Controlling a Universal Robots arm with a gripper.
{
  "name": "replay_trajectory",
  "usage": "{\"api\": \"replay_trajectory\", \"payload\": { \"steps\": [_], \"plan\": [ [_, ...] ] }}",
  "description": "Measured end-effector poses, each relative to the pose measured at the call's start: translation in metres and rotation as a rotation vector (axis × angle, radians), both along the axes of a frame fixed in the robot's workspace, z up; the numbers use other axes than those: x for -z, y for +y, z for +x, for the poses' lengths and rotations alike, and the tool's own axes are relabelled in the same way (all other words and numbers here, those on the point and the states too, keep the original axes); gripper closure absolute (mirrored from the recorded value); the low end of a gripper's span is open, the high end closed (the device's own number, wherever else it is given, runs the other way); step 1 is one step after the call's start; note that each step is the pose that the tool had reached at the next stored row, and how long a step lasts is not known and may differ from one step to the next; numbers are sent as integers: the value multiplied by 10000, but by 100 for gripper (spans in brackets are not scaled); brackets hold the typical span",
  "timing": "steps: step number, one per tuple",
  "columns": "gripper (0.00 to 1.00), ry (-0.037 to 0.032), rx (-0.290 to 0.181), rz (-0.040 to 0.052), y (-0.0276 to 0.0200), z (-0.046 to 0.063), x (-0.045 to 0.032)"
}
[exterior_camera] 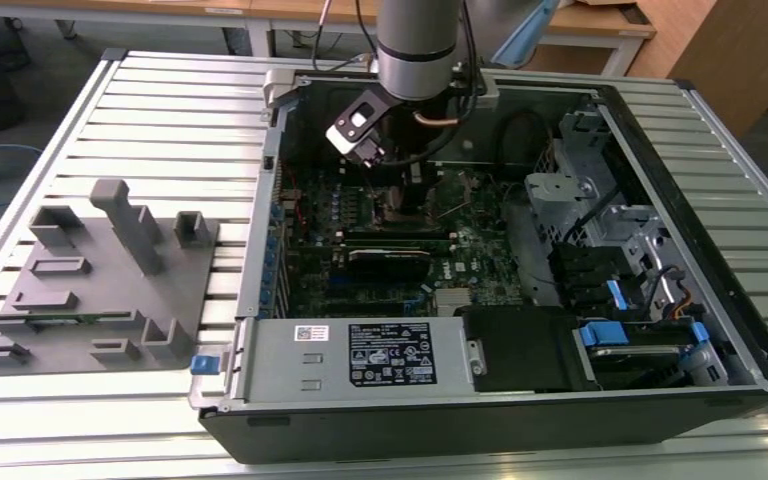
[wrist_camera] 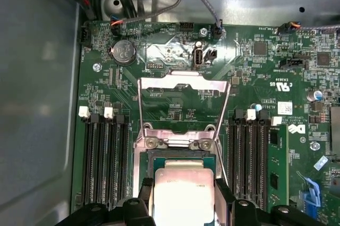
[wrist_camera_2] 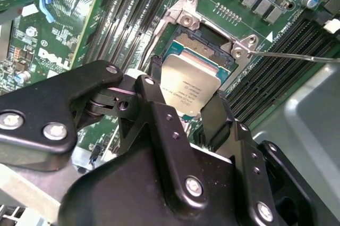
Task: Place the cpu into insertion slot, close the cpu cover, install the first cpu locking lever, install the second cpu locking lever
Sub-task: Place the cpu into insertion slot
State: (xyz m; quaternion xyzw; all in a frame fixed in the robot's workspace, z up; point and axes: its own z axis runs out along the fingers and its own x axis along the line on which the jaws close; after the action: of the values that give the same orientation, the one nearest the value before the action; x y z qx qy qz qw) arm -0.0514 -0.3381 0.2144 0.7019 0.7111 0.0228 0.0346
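Note:
My gripper (exterior_camera: 408, 190) reaches down inside the open computer case, over the motherboard (exterior_camera: 384, 235). It is shut on the cpu (wrist_camera_2: 190, 84), a flat silver square held by its two edges between the black fingers (wrist_camera_2: 150, 90). In the first wrist view the cpu (wrist_camera: 183, 194) hangs right over the insertion slot (wrist_camera: 180, 156); I cannot tell whether they touch. The cpu cover (wrist_camera: 183, 81), a silver frame with an open window, stands swung back from its hinge. Two thin locking levers (wrist_camera: 140, 110) stick up along its sides, and one wire lever (wrist_camera_2: 297, 56) juts away from the socket corner.
Black memory slots (wrist_camera: 103, 162) flank the socket on both sides. Cables (wrist_camera: 159, 2) and the metal case wall (wrist_camera: 37, 103) lie close by. A drive cage (exterior_camera: 598, 210) and power supply (exterior_camera: 384, 355) fill the case's other parts. A grey fixture (exterior_camera: 97, 290) sits on the table at the exterior view's left.

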Motion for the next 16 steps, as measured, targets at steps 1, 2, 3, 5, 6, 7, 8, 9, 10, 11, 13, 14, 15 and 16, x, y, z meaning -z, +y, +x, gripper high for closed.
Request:
{"api": "replay_trajectory", "payload": {
  "steps": [1,2,3,5,6,7,8,9,10,11,13,14,15,16],
  "plan": [
    [46,0,-2,1,2,-2,11],
    [46,0,-5,3,3,-5,24],
    [46,-1,-9,4,3,-5,37],
    [46,-1,-18,13,3,-6,70],
    [46,-1,-21,19,4,-6,87],
    [46,-2,-23,22,4,-6,101],
    [46,-1,-23,22,4,-6,109],
    [46,-1,-23,21,4,-6,116],
    [46,-1,-23,20,3,-6,126],
    [46,-1,-24,21,4,-6,138],
    [46,-1,-24,21,3,-6,159],
    [46,-1,-24,22,4,-6,166],
    [46,-1,-24,21,3,-6,170],
    [46,1,-24,20,3,-6,171]
  ]
}}
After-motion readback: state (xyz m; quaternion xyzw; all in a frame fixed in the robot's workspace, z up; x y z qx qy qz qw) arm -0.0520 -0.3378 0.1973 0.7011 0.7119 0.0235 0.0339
